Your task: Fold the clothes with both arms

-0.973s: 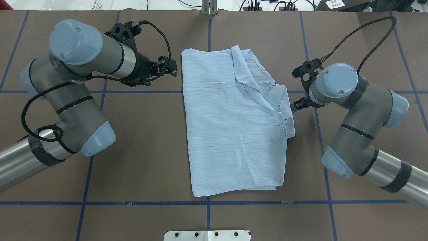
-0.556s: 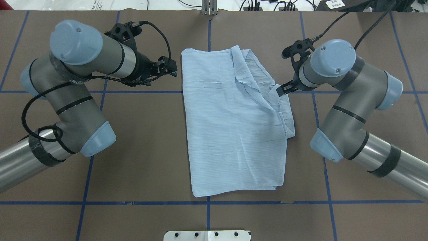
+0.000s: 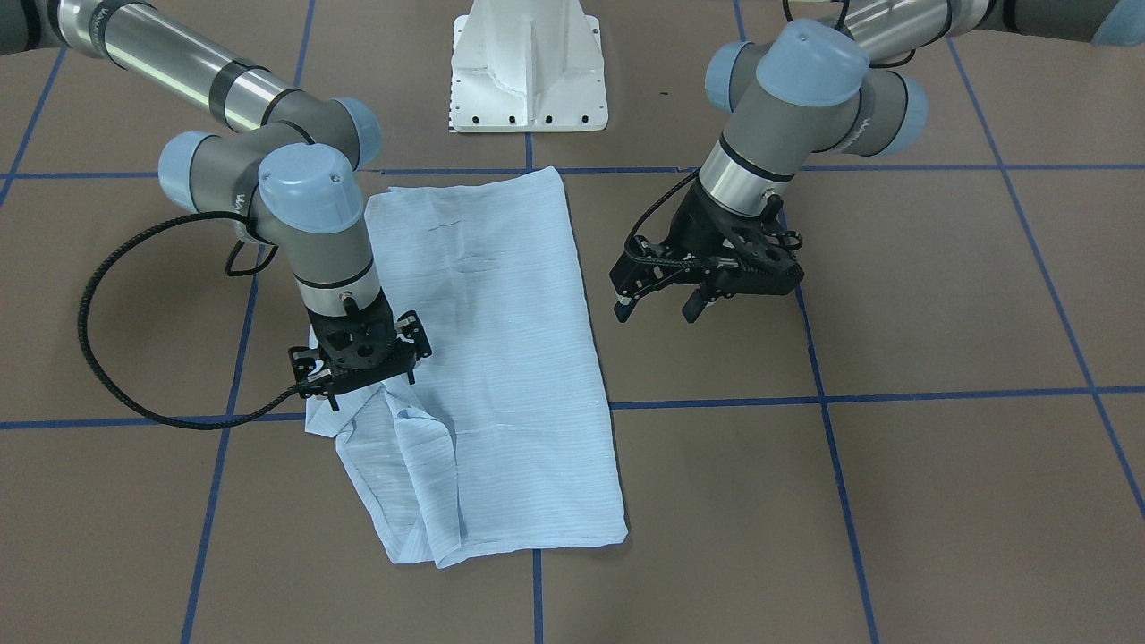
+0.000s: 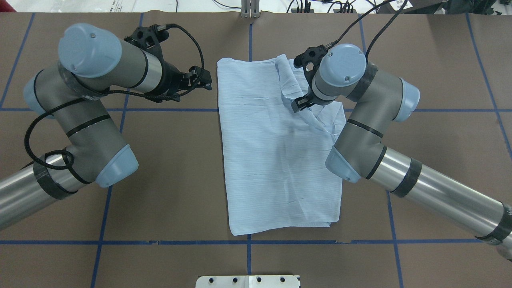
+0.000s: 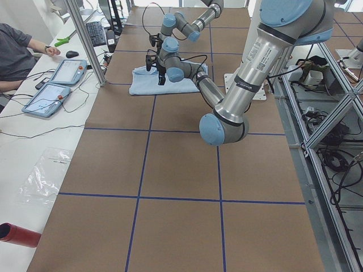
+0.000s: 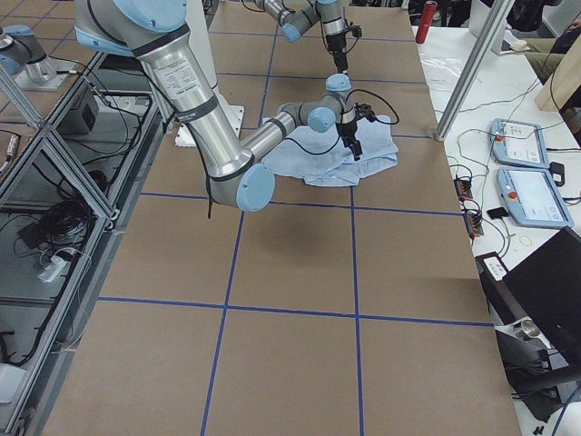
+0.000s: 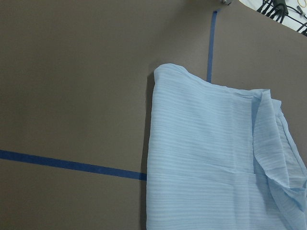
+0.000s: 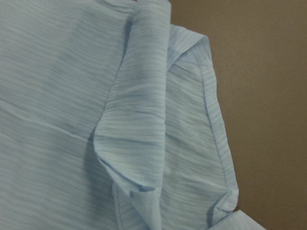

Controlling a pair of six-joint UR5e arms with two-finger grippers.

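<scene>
The light-blue striped shirt (image 4: pixel 272 160) lies folded into a long rectangle mid-table, also in the front-facing view (image 3: pixel 510 358). Its right side is rumpled, with a loose fold (image 8: pixel 139 134). My right gripper (image 4: pixel 298 105) hovers over that rumpled fold near the shirt's far end, jaws apart and empty (image 3: pixel 371 386). My left gripper (image 4: pixel 208 82) is open and empty, just left of the shirt's far-left corner and clear of the cloth (image 3: pixel 657 310). The left wrist view shows that corner (image 7: pixel 165 72).
The brown table mat (image 4: pixel 168 180) is crossed by blue tape lines. The white pedestal base (image 3: pixel 528 67) stands at the robot's side. Across the table's far edge are a metal post (image 5: pixel 85 39), tablets (image 5: pixel 57 85) and a seated person (image 5: pixel 17 51).
My right arm has swung left and a little farther out, from the shirt's right edge to above its rumpled fold. The shirt and my left arm have not moved.
</scene>
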